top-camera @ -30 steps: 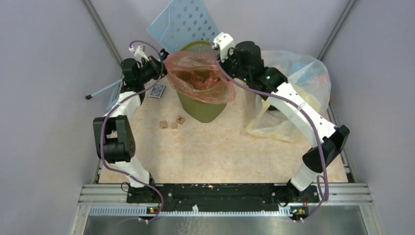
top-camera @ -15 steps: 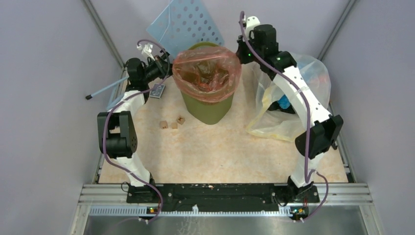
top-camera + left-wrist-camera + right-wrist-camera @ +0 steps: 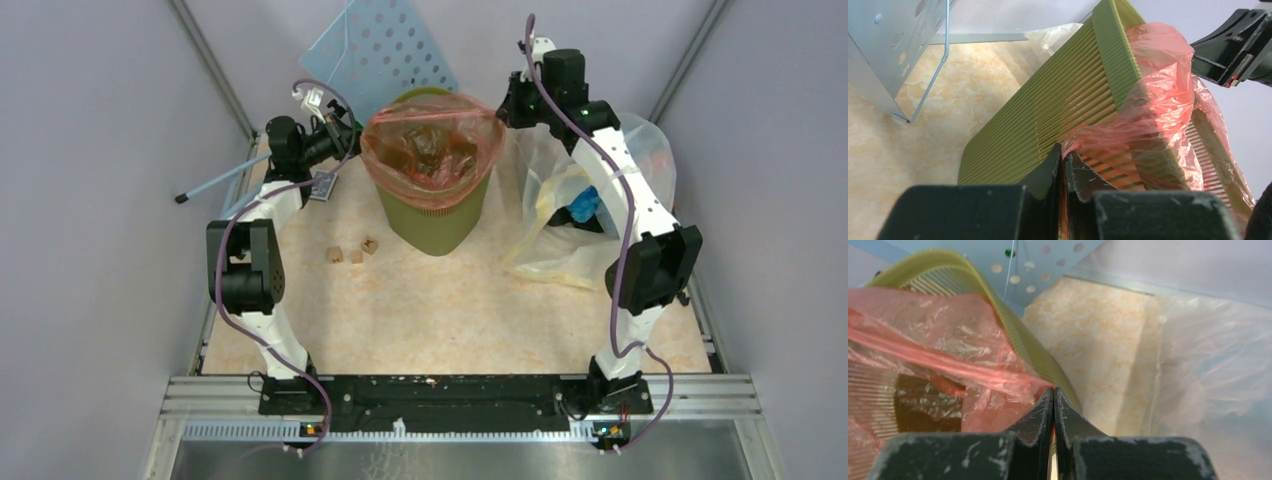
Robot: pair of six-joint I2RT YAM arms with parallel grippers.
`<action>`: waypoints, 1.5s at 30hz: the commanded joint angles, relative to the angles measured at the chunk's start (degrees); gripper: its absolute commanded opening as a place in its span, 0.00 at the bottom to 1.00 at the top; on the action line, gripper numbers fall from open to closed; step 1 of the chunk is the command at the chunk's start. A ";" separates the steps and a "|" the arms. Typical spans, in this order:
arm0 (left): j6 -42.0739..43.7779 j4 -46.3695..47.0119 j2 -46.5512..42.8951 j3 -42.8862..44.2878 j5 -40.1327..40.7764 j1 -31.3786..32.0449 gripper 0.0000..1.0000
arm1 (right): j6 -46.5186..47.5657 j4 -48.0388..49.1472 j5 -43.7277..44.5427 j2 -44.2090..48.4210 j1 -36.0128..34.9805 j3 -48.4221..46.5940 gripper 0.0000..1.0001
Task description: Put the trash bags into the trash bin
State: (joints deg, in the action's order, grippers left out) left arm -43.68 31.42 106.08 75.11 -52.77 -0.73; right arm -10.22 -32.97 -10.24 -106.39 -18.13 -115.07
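Note:
The olive-green trash bin stands at the back middle of the table. The orange-red trash bag is stretched open over its rim, its body hanging inside. My left gripper is shut on the bag's left edge beside the bin; in the left wrist view the jaws pinch the bag against the ribbed bin wall. My right gripper is shut on the bag's right edge; in the right wrist view the jaws clamp the film just outside the bin rim.
A pale blue perforated panel leans behind the bin. A large clear bag of colourful items lies to the right under my right arm. Small wooden blocks, a small card and a blue stick lie left of the bin.
Both grippers moved the bag back and right over the bin, pulling its mouth wider across the rim. The right arm swung further back and the bag now spans the opening.

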 commanded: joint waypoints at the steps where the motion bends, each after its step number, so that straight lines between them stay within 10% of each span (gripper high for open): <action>1: -1.02 3.68 0.55 2.29 -3.84 1.68 0.10 | -2.47 2.26 -6.94 0.52 0.43 3.82 0.00; 26: -2.85 3.51 -1.51 0.25 -8.56 4.25 0.09 | -10.17 11.12 -5.99 24.70 -10.51 40.20 0.00; 31: -0.56 -0.52 -3.20 -0.31 -8.09 4.38 0.09 | -4.01 4.30 5.77 26.67 -10.52 37.45 0.28; 37: 1.22 -3.96 -4.29 -0.06 -7.61 4.34 0.09 | 5.35 0.23 17.08 28.87 -10.43 27.70 0.39; 45: 1.43 -5.20 -4.84 0.97 -7.34 4.56 0.09 | 14.73 -3.92 -2.37 22.04 -10.40 9.34 0.40</action>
State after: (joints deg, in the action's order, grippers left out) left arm -43.44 26.06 104.36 75.29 -59.13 3.18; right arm -1.39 -35.11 -2.57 -81.36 -28.10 -97.67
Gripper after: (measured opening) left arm 0.088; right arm 0.403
